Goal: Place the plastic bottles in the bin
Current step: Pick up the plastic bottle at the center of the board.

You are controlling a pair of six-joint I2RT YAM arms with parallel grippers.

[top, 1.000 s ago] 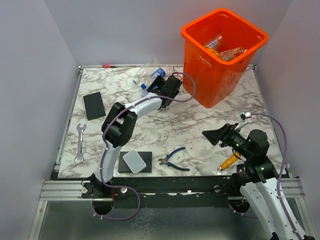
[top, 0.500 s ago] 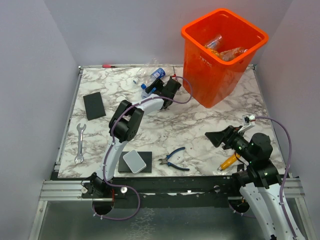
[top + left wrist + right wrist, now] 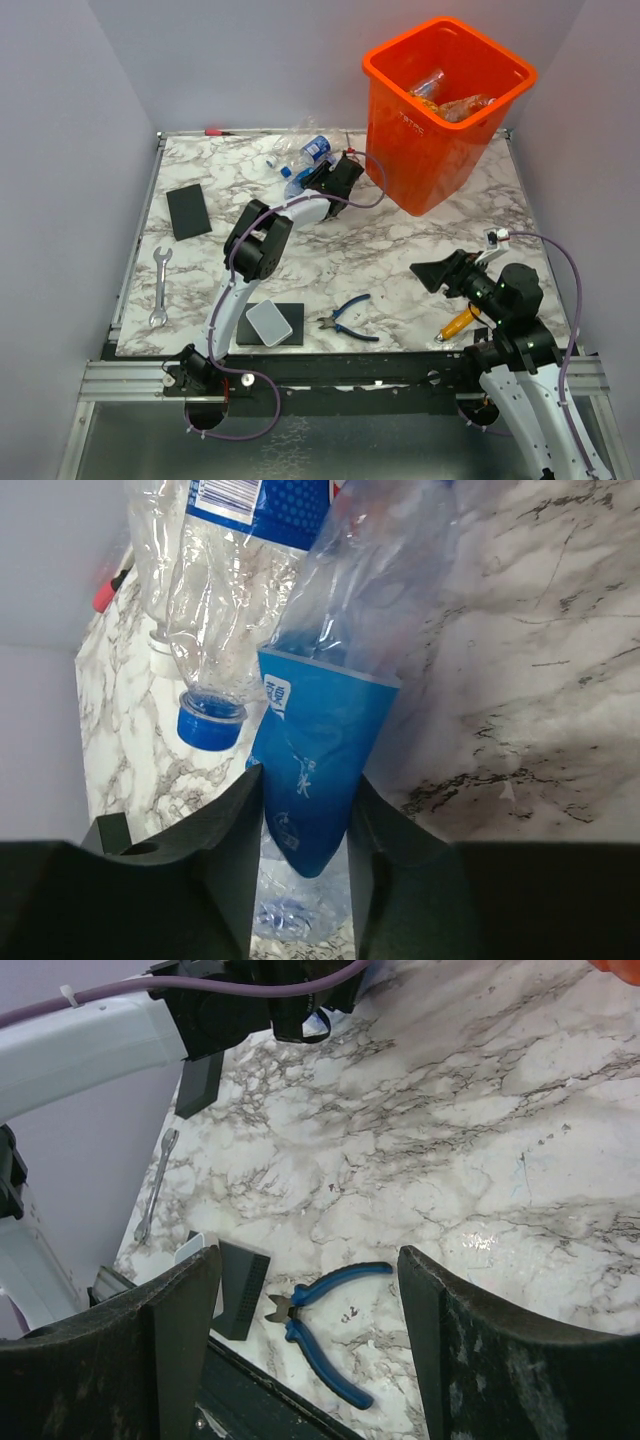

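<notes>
Left of the bin [image 3: 420,150], the left gripper [image 3: 305,776] clamps a blue-labelled bottle [image 3: 322,730], likely next lifted over the rim; the right gripper [image 3: 308,1260] hangs empty, jaws spread.

Wrench [image 3: 158,287], pliers [image 3: 348,316], screwdriver [image 3: 458,323] on marble table [image 3: 400,240]

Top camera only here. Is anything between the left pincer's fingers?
Observer: Yes. The left wrist view shows the left pincer clamped on a crushed blue-labelled bottle.
Operator: Anything else caught in there?
Observer: No. A clear bottle with a blue cap lies right beside it, outside the fingers.
Operator: And on the right side?
Observer: The right pincer is open and empty, with blue-handled pliers lying below it.
</notes>
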